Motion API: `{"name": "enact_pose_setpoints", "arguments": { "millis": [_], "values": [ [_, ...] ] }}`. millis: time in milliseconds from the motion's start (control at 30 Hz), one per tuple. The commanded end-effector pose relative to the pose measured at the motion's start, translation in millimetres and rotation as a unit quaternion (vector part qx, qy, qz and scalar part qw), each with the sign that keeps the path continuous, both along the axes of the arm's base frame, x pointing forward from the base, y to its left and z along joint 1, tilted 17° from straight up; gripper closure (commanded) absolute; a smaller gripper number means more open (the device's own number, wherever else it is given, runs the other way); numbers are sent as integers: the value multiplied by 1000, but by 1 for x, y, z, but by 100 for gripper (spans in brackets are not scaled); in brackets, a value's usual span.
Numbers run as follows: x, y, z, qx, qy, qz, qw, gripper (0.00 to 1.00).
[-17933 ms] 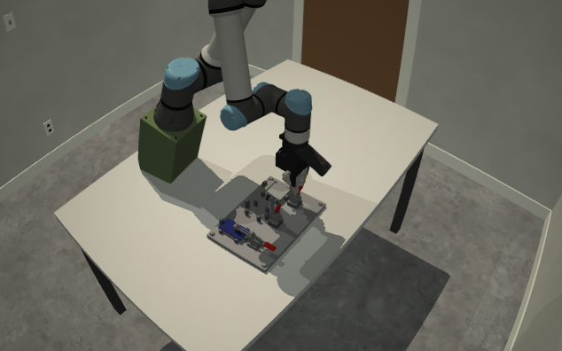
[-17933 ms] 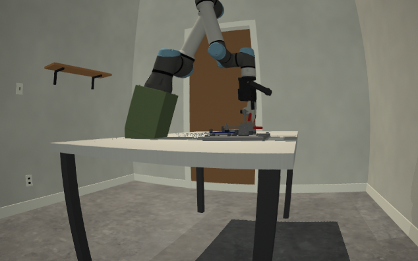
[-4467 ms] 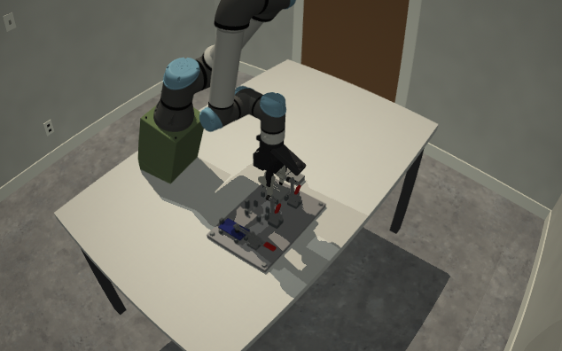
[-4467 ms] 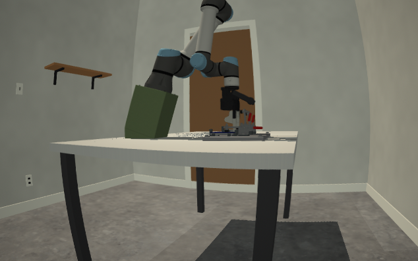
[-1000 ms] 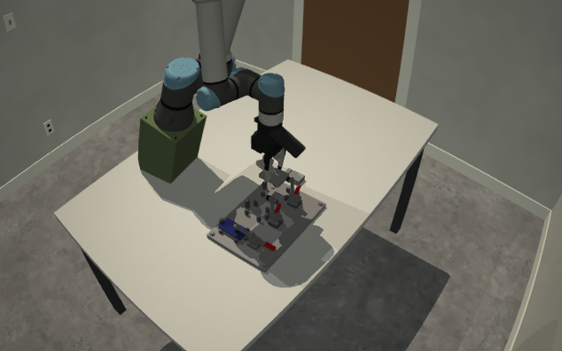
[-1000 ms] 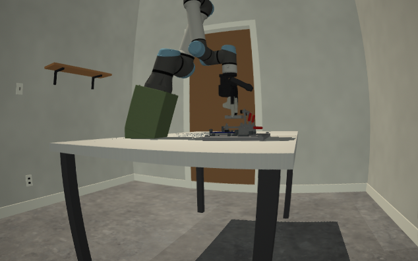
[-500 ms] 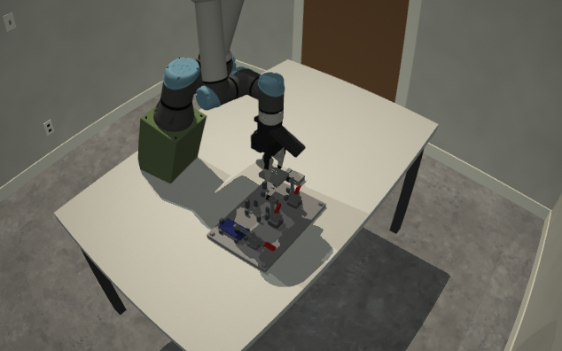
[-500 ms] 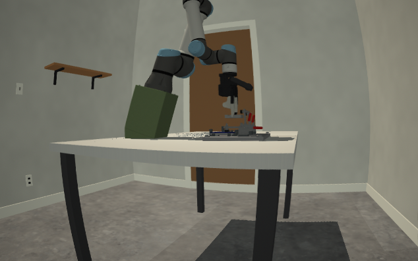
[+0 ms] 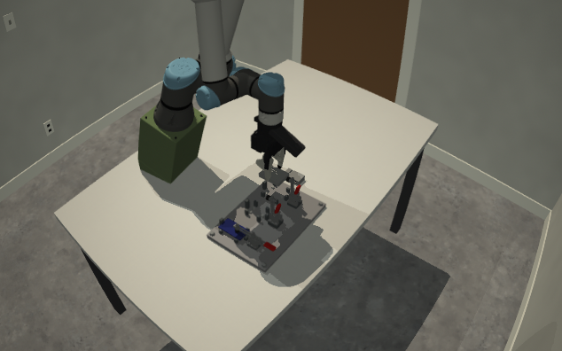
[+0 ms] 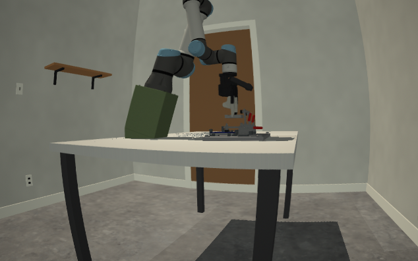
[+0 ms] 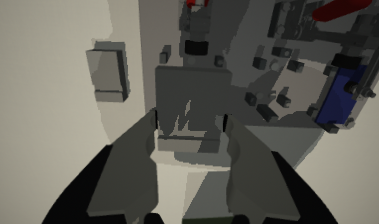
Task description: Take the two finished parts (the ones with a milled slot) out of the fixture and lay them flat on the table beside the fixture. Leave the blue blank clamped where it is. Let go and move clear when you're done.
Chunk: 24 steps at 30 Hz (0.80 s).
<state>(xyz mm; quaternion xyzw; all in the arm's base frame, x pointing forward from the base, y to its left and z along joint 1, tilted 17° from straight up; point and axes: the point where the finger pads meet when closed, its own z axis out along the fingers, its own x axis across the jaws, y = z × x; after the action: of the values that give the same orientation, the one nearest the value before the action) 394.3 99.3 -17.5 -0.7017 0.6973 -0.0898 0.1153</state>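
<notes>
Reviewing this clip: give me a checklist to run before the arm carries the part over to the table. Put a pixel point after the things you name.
1. Slotted part (image 9: 272, 176) (image 10: 233, 116) (image 11: 192, 100) between the fingers: ok.
2. Held part raised off the fixture (image 9: 312, 212) (image 10: 237, 138) (image 11: 149, 30): ok, the exterior view shows a gap.
3. Other finished part (image 9: 296, 176) (image 11: 106, 71) out and flat on the table beside the fixture: ok.
4. Blue blank (image 9: 232, 229) (image 11: 337, 102) under its clamp: ok.
5. Landing spot chosen that avoids the laid-down part: cannot tell.

Brown door (image 9: 355, 49) (image 10: 221, 76) in far wall; wooden shelf (image 10: 77, 70) on left wall.
</notes>
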Motion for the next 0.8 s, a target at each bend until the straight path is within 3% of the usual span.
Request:
{"name": "enact_pose_setpoints", "arguments": {
  "millis": [0,767],
  "values": [
    [0,0,0,0,-1,0,1000,100],
    [0,6,1,0,-1,0,1000,100]
  ]
}}
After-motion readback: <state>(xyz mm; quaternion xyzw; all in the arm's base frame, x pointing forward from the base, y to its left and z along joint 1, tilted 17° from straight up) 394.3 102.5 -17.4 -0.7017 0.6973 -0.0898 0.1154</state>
